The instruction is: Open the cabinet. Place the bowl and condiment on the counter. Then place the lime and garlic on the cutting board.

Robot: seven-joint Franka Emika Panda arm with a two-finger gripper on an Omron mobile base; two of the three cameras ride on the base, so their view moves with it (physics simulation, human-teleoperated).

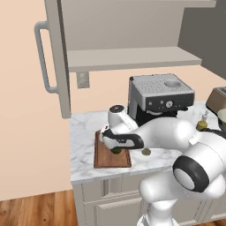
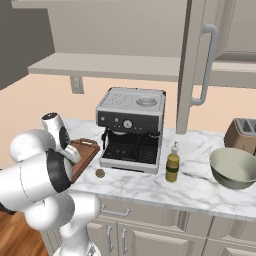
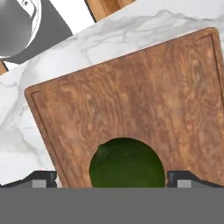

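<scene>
Grey-beige cabinet (image 1: pixel 57 57) hangs open over the marble counter (image 1: pixel 84 132), where bowl (image 2: pixel 234 167) and condiment (image 2: pixel 172 163) stand. On the board (image 3: pixel 131 100) the lime (image 3: pixel 127 162) rests between the gripper's (image 3: pixel 111 178) spread jaws, apparently released. Garlic (image 1: pixel 146 152) lies just beside the board, toward the coffee machine (image 1: pixel 160 97): probably next.
</scene>
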